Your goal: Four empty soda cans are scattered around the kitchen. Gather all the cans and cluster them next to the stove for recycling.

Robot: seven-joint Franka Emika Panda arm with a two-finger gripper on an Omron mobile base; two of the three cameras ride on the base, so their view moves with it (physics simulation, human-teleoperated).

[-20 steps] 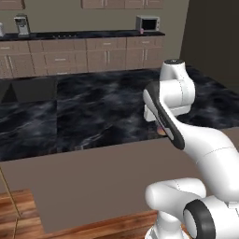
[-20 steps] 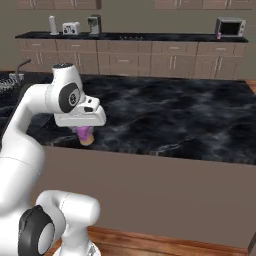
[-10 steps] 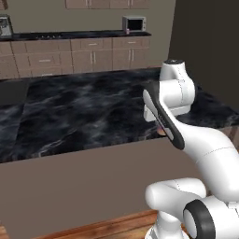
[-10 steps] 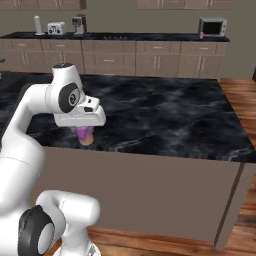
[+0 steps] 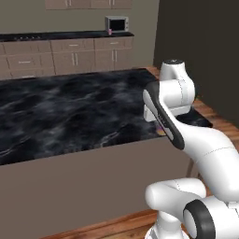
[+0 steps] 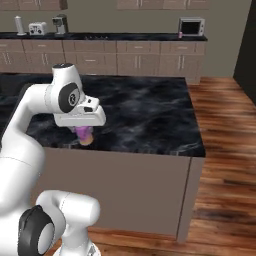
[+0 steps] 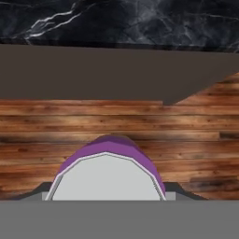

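- Observe the gripper beneath the white hand in the right base view: its fingers are clamped on a small purple soda can with an orange base.
- Note that the can hangs upright at the near edge of the black marble island counter.
- In the hand view, the can's silver top sits above the wooden plank floor.

Ahead of your pincer you have the black marble table; beyond it a microwave, toaster and white canister; below, wooden floor.
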